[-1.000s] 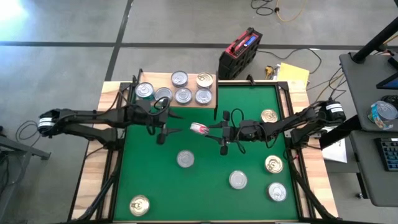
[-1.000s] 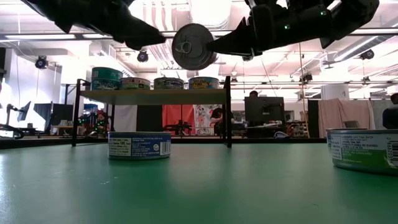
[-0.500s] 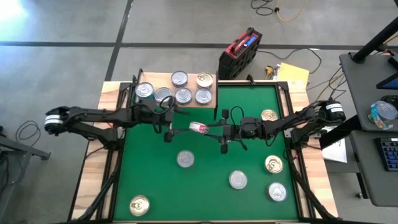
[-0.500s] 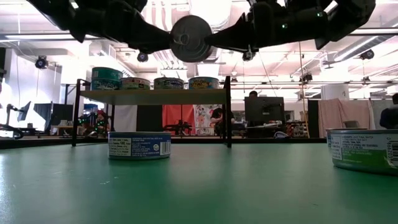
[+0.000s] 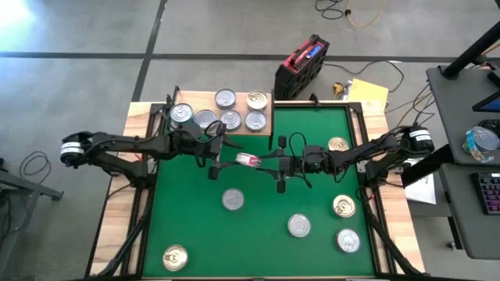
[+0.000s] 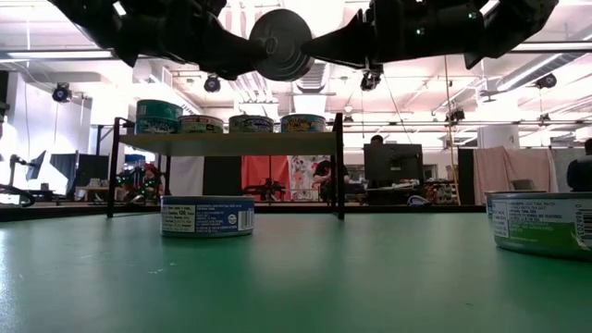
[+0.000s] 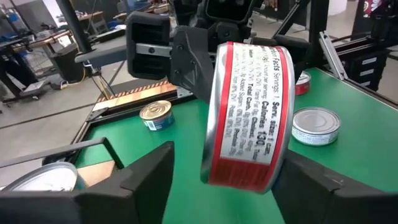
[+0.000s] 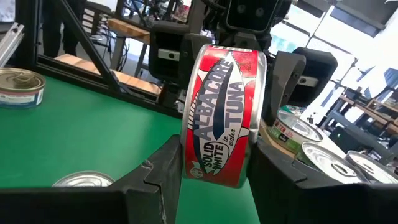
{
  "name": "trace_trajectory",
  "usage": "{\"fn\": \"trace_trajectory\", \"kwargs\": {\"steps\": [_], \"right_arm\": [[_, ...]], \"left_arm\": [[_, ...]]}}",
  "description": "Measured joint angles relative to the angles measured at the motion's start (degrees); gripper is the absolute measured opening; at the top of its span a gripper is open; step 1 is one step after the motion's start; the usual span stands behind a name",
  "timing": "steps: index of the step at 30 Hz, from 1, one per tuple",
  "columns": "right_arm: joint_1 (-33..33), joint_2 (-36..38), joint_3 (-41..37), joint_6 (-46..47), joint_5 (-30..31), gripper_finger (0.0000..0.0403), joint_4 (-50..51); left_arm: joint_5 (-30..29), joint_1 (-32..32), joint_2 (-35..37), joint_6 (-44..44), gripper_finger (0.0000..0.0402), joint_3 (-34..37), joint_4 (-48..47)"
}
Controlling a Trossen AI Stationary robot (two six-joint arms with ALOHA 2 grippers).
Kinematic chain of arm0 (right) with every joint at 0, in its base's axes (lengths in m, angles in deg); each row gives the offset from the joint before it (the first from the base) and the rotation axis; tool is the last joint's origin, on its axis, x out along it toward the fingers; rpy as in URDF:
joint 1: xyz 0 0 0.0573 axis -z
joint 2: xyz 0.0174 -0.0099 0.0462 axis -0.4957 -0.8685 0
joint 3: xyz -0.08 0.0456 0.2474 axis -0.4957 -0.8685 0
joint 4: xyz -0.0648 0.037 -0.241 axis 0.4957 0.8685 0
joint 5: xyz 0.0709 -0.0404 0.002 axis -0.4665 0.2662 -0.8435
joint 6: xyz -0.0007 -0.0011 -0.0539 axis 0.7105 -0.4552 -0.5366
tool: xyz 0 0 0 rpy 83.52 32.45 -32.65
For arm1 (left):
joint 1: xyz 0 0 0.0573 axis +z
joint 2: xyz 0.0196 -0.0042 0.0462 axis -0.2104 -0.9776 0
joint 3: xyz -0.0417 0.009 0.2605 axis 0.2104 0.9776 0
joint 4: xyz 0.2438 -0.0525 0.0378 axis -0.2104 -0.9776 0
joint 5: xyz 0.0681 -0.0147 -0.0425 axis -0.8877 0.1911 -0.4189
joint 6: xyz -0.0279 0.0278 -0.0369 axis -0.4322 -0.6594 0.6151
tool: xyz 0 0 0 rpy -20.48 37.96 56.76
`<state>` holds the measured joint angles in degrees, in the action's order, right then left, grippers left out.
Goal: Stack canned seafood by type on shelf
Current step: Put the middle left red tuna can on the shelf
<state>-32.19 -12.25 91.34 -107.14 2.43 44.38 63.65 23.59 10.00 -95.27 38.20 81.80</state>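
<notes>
A: Surface? Green mat (image 5: pixel 258 234) on a pale wooden tabletop (image 5: pixel 141 117), workshop room behind in the low view.

B: Shelf?

A: Small light-wood shelf (image 5: pixel 266 117) on black legs at the mat's far left corner. Six tins (image 5: pixel 230 119) on top, mostly silver lids, one gold.

B: Loose tins on the mat?

A: Silver-topped tin (image 5: pixel 232 200) mid-mat, two more (image 5: pixel 299 225) toward the near right, gold-topped ones (image 5: pixel 344 205) on the right side, another gold one (image 5: pixel 175 257) at the near left corner.

B: Active can?

A: Red-labelled albacore tuna can (image 5: pixel 249 161), held in the air on edge above the mat, just in front of the shelf, between the two grippers.

B: Right gripper?

A: Right gripper (image 8: pixel 214 162) is clamped on the tuna can, fingers partly closed against its flat faces; right wrist view shows the label facing the camera.

B: Left gripper?

A: Left gripper (image 7: pixel 227 180) comes from the opposite side, fingers spread wide on either side of the can. Can't tell if the pads touch it. In the low view both grippers meet at the can near the top edge, above shelf height.
</notes>
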Motion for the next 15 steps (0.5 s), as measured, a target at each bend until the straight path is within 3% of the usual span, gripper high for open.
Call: {"fn": "trace_trajectory", "kwargs": {"steps": [7, 15], "right_arm": [[0.2, 0.0, 0.1, 1.4, 0.0, 0.0144, 0.4], [0.2, 0.0, 0.2, 2.6, -0.4, 0.0183, 0.3]], "left_arm": [[2.4, 0.0, -1.8, -0.9, 0.0124, -2.4, -2.8], [2.4, 1.1, 0.5, -0.6, 0.0122, -5.4, -10.5]]}}
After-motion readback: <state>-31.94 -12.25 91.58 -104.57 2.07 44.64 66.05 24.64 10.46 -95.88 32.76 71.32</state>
